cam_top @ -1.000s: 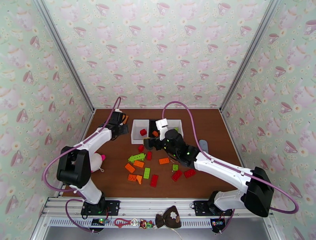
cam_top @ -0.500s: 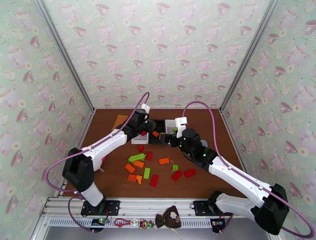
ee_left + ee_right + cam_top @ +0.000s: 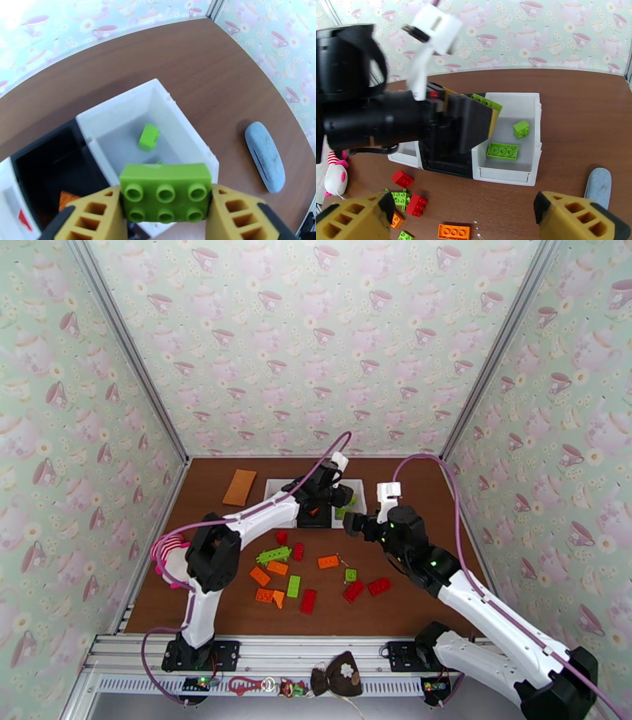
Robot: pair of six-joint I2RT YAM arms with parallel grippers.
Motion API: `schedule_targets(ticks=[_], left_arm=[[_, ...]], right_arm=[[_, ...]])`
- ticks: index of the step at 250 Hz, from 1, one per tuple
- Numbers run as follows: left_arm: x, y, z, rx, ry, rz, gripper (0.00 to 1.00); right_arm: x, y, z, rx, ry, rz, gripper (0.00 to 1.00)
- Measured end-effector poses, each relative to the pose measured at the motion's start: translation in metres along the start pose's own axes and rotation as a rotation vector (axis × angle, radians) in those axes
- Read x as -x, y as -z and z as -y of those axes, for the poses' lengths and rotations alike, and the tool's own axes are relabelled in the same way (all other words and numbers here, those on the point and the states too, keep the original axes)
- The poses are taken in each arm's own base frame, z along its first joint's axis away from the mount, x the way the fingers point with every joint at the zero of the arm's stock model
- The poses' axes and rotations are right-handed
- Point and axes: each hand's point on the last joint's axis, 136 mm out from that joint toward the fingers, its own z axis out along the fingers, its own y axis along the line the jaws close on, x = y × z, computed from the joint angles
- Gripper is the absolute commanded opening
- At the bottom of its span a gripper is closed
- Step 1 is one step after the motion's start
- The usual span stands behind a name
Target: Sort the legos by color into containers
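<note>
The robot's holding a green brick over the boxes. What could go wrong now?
1. The left gripper holds the green brick right above the edge of the white bin, beside the black bin. Dropped here, it might hit the rim and bounce into the black one or onto the table.
2. The open right gripper hovers close to the same bins, so the two grippers might bump.
</note>
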Motion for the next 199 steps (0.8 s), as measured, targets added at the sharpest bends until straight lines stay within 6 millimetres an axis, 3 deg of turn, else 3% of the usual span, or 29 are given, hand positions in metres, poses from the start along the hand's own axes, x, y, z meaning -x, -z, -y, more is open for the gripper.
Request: schedule_targets(ticks=[62, 130, 167, 199], left_arm=[[-0.009, -0.031, -0.004, 0.013, -0.031, -0.050, 0.47], [0.000, -0.032, -0.002, 0.011, -0.054, -0.042, 0.72], [-0.012, -0.017, -0.006, 0.027, -0.052, -0.070, 0.83], [-0.021, 0.015, -0.009, 0.047, -0.061, -0.082, 0.90]], right_arm=[[0.003, 0.005, 0.004, -0.018, 0.001, 0.015, 0.99], [0.000, 0.005, 0.006, -0.026, 0.004, 0.003, 1.00], [-0.001, 0.005, 0.001, 0.006, 0.014, -0.008, 0.98], [-0.003, 0.005, -0.011, 0.074, 0.033, -0.021, 0.98]])
